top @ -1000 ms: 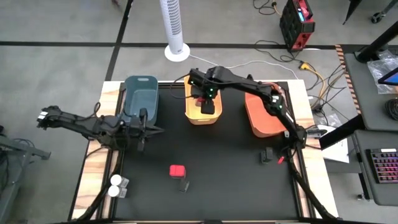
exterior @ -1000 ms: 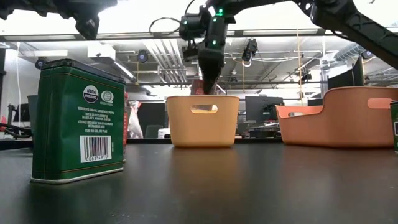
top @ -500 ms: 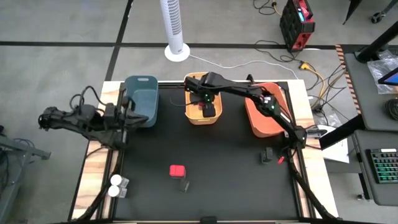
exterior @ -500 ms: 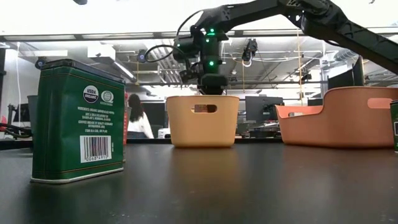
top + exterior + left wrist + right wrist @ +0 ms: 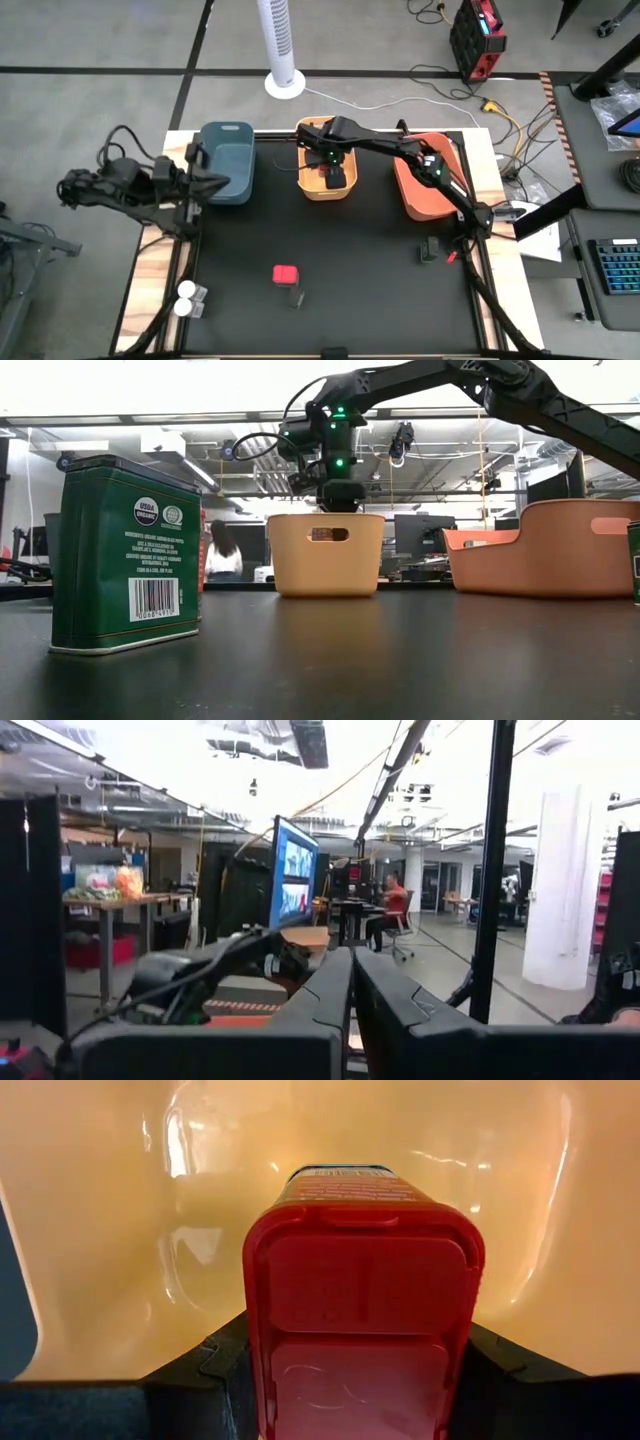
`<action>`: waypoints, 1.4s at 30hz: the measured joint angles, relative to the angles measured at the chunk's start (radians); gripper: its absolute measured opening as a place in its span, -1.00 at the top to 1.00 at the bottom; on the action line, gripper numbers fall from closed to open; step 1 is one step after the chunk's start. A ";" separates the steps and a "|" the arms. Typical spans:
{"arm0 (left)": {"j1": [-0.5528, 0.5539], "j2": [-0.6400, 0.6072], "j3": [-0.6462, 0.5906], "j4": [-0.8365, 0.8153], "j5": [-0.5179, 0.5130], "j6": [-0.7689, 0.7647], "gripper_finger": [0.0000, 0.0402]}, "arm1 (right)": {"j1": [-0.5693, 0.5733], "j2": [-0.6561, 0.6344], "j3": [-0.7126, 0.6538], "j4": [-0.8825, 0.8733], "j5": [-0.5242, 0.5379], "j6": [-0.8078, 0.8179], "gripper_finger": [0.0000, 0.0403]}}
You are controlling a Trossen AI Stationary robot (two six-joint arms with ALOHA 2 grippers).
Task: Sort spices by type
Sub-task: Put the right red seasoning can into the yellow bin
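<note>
The right gripper (image 5: 335,172) has come down into the yellow bin (image 5: 309,187), fingers clamping a red-lidded jar (image 5: 362,1320); release looks next. The left gripper (image 5: 350,1005), fingers closed, has pulled back left.

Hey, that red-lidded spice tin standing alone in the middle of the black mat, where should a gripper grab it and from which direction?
Come straight down on the red-lidded tin. It stands upright with its square lid facing up, nothing touching it, only a small dark jar just beside it on the near side. Close the fingers across the flat sides under the lid, left to right, keeping clear of that jar.
</note>
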State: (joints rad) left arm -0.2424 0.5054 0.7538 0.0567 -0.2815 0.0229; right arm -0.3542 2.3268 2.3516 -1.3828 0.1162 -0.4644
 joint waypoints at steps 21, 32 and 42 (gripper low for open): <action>0.000 0.005 0.051 -0.060 0.000 0.017 1.00 | -0.003 0.000 -0.036 0.034 -0.002 0.010 0.00; 0.000 0.007 0.050 -0.073 0.000 0.020 1.00 | -0.003 0.000 -0.099 0.084 -0.008 -0.008 0.00; 0.000 0.011 0.048 -0.082 0.000 0.028 1.00 | -0.002 0.000 -0.101 0.106 -0.008 -0.017 0.00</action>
State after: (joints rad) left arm -0.2424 0.5160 0.8016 -0.0254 -0.2817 0.0508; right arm -0.3561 2.3268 2.2509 -1.2764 0.1081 -0.4819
